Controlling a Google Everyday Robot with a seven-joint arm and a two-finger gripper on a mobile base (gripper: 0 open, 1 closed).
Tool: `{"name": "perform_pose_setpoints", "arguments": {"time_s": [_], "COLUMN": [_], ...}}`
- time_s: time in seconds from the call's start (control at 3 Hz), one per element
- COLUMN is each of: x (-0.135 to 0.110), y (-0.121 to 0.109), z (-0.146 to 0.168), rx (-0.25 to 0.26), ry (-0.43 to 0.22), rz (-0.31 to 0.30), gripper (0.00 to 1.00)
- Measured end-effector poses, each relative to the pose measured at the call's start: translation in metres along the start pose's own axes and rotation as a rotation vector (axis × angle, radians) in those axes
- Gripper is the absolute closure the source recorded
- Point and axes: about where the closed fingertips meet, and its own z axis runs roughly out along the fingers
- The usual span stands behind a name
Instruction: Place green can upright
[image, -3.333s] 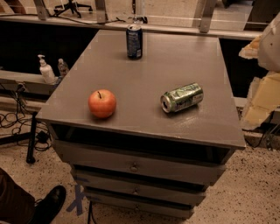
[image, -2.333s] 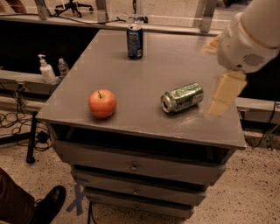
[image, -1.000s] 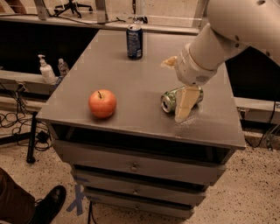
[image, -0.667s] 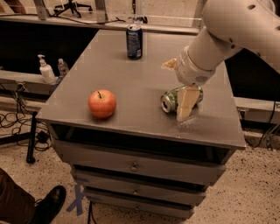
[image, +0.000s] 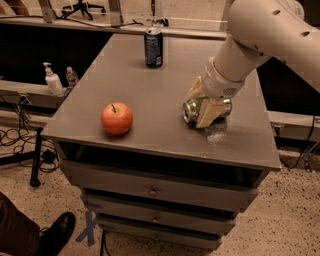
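Observation:
The green can (image: 190, 110) lies on its side on the grey cabinet top (image: 125, 75), right of the middle, with its silver end towards the front left. My gripper (image: 201, 101) comes down on it from the upper right. One finger stands behind the can and the other finger (image: 208, 113) stands in front of it, both still closing towards its sides. The can still rests on the top. The arm hides much of its body.
A red apple (image: 117, 118) sits near the front left of the top. A dark blue can (image: 153, 47) stands upright at the back. Two small bottles (image: 51, 80) stand on a ledge to the left. A shoe (image: 55, 235) shows on the floor at the lower left.
The arm swung in from the right and came down over the green can. Since 0.7 s ago the fingers have drawn in towards its sides. The can has not moved.

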Motion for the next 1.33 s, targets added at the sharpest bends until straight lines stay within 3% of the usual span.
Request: {"name": "perform_pose_setpoints", "arguments": {"time_s": [0.33, 0.67, 1.0, 1.33], "x": [0.004, 0.001, -0.002, -0.01], "y": [-0.003, -0.013, -0.024, -0.035], "z": [-0.003, -0.022, -0.043, -0.062], "rx": [-0.012, -0.015, -0.016, 0.003], "ry": [0.007, 0.004, -0.066, -0.226], "rz": [0.01, 0.064, 0.178, 0.313], "gripper": [0.63, 0.88, 1.0, 1.0]}}
